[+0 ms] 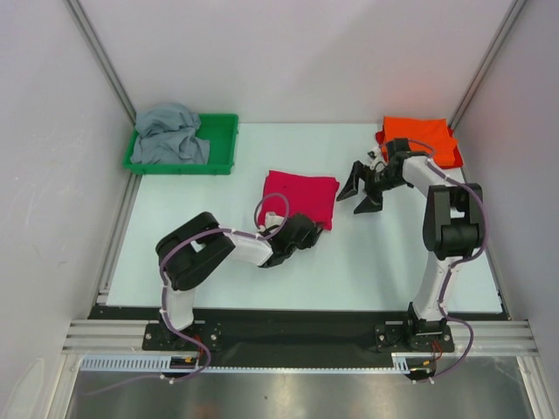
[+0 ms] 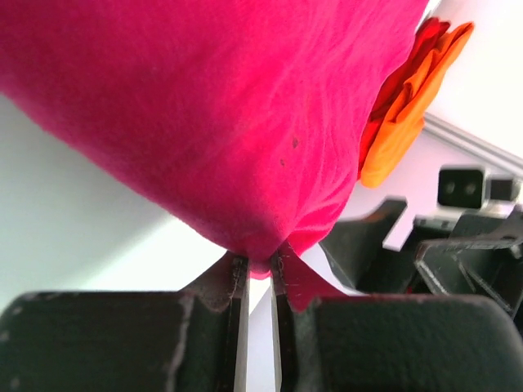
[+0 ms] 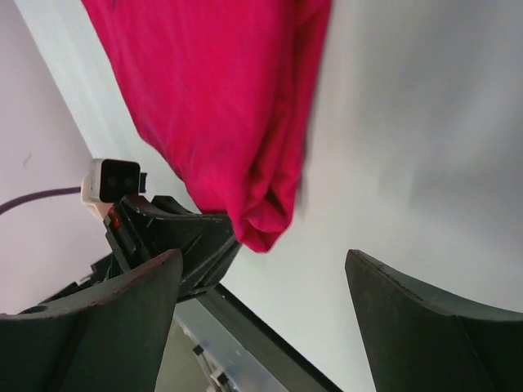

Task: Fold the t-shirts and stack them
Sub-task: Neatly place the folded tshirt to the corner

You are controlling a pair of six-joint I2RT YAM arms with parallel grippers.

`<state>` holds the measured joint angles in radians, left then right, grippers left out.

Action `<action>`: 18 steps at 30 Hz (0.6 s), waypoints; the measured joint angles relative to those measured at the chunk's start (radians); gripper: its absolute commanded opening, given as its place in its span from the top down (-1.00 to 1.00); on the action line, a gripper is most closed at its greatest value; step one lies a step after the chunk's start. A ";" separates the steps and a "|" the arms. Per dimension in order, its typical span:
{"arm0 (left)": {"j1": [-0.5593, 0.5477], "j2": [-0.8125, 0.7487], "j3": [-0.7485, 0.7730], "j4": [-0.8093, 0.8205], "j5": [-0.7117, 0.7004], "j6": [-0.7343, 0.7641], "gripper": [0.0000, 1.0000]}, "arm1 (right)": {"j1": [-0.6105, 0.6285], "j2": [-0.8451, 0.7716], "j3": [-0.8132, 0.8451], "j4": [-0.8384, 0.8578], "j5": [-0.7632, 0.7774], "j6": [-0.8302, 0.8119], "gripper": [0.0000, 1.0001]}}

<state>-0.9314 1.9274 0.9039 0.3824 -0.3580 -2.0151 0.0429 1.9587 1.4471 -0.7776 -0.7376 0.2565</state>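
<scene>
My left gripper (image 2: 259,271) is pressed together on the near corner of the crimson-pink shirt (image 1: 301,194), which lies folded on the table (image 1: 376,262) at centre frame in the top view. The bite looks thin, only a nub of cloth between the fingers. I judge it could slip out if I drag, or the pull could peel the top layers and undo the fold. My right gripper (image 1: 356,201) hangs spread and empty just right of the shirt. It sits between this shirt and the folded orange shirt (image 1: 421,138) at upper right, so carrying the crimson one there risks the two arms meeting. The grey shirt (image 1: 170,135) lies crumpled in the green tray (image 1: 224,129) at upper left, well apart and not yet folded
</scene>
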 measured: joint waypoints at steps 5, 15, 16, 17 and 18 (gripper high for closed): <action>0.005 -0.005 0.000 -0.009 0.034 0.000 0.92 | 0.055 0.058 0.000 0.068 -0.061 -0.003 -0.93; 0.014 -0.029 0.000 -0.031 0.060 0.000 0.94 | 0.071 0.126 -0.001 0.136 -0.110 0.006 -0.84; 0.014 -0.031 0.000 -0.032 0.060 0.000 0.94 | 0.072 0.130 -0.002 0.146 -0.116 0.015 -0.83; 0.014 -0.032 0.000 -0.033 0.063 0.000 0.95 | 0.074 0.135 -0.002 0.159 -0.122 0.026 -0.79; 0.016 -0.034 0.000 -0.035 0.066 0.000 0.95 | 0.076 0.143 -0.005 0.179 -0.133 0.041 -0.79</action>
<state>-0.9154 1.8931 0.9039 0.3477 -0.2916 -2.0151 0.1188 2.1021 1.4418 -0.5991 -0.8703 0.2974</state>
